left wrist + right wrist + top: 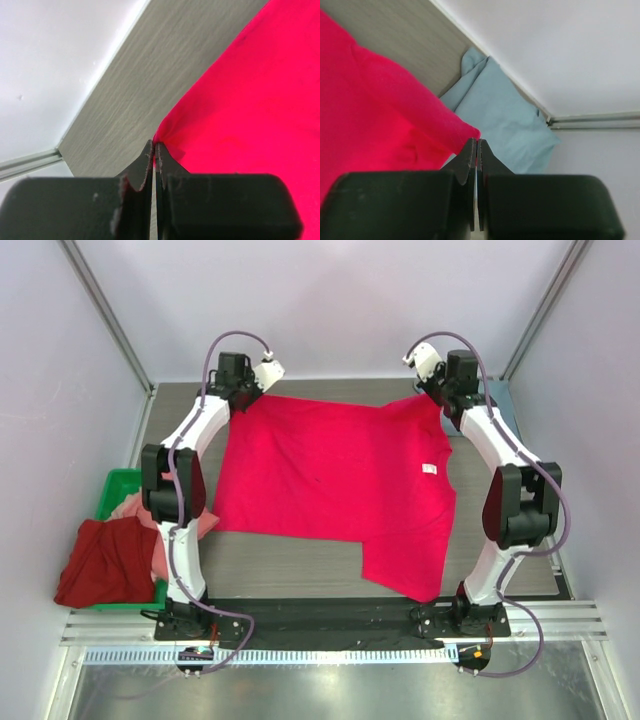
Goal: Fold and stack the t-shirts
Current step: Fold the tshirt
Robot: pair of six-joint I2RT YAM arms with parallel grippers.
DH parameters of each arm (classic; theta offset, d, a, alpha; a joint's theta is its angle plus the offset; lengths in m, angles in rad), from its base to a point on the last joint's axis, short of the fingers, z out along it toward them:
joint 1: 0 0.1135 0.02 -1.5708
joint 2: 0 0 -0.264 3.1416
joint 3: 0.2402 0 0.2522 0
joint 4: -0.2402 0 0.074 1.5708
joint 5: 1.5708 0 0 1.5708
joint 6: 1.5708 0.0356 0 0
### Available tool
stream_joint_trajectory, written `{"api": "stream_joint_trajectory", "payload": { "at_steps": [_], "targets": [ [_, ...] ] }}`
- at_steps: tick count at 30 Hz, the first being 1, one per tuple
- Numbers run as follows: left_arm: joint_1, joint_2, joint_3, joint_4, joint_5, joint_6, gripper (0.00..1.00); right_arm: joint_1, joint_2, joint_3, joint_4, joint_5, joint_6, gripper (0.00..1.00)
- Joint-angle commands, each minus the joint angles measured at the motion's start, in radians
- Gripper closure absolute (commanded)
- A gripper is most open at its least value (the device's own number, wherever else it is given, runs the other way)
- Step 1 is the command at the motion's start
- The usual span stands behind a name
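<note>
A crimson-pink t-shirt (330, 480) lies spread across the middle of the table, with one sleeve reaching toward the near edge. My left gripper (243, 403) is at its far left corner. In the left wrist view the left gripper (154, 146) is shut on the crimson cloth (260, 100), which puckers at the tips. My right gripper (432, 397) is at the far right corner. In the right wrist view the right gripper (476, 143) is shut on the pink edge (380, 110). A blue-grey t-shirt (500, 120) lies just behind that corner, against the back wall.
A green bin (116, 485) stands at the left table edge. A dark red t-shirt (100, 560) hangs over its front, with salmon pink cloth (132, 506) inside. White walls close the table at the back and sides. Both arm bases stand along the near rail (320, 625).
</note>
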Motion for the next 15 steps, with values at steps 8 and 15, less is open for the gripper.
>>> {"api": "stream_joint_trajectory", "payload": {
  "at_steps": [8,15],
  "targets": [
    [0.047,-0.103,-0.059,-0.045,0.071,0.089,1.00,0.031,-0.312,-0.228,-0.049,-0.008,0.058,0.99],
    [0.055,-0.103,-0.077,-0.104,0.131,0.137,1.00,0.040,-0.413,-0.332,-0.075,0.010,0.086,0.99]
  ]
}}
